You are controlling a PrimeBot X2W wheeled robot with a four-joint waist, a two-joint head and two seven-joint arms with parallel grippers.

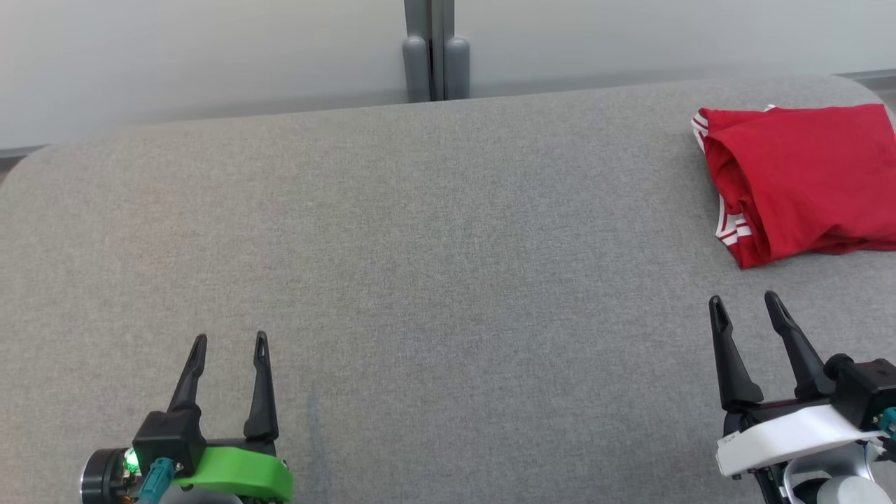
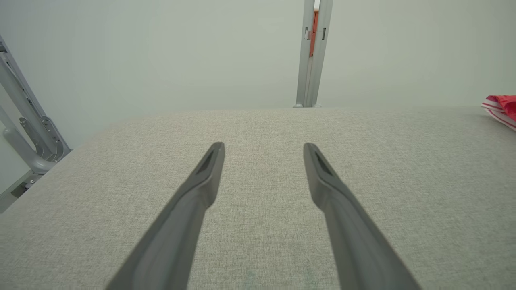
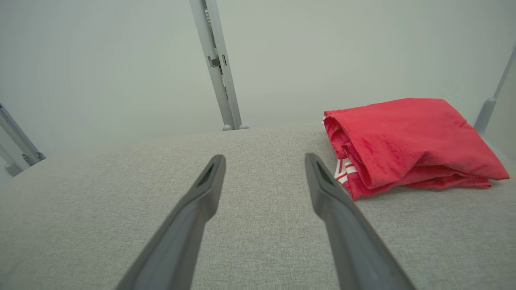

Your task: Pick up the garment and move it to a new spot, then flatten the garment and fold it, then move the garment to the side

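Observation:
A red garment (image 1: 805, 178) with red-and-white striped trim lies folded at the far right of the grey padded table (image 1: 420, 266), its right part cut off by the head view's edge. My right gripper (image 1: 745, 303) stands open just in front of it, apart from the cloth, nothing between its fingers. In the right wrist view the folded garment (image 3: 403, 141) sits ahead and to the right of the right gripper (image 3: 264, 161). My left gripper (image 1: 231, 341) is open at the lower left, far from the garment. The left wrist view shows the left gripper (image 2: 263, 148) over bare fabric, with the garment's striped edge (image 2: 502, 106) at the far right.
A pale wall stands behind the table with a grey vertical post (image 1: 434, 49) at the middle of the far edge. A metal frame (image 2: 24, 121) stands off the table's left side. The table's far corners are rounded.

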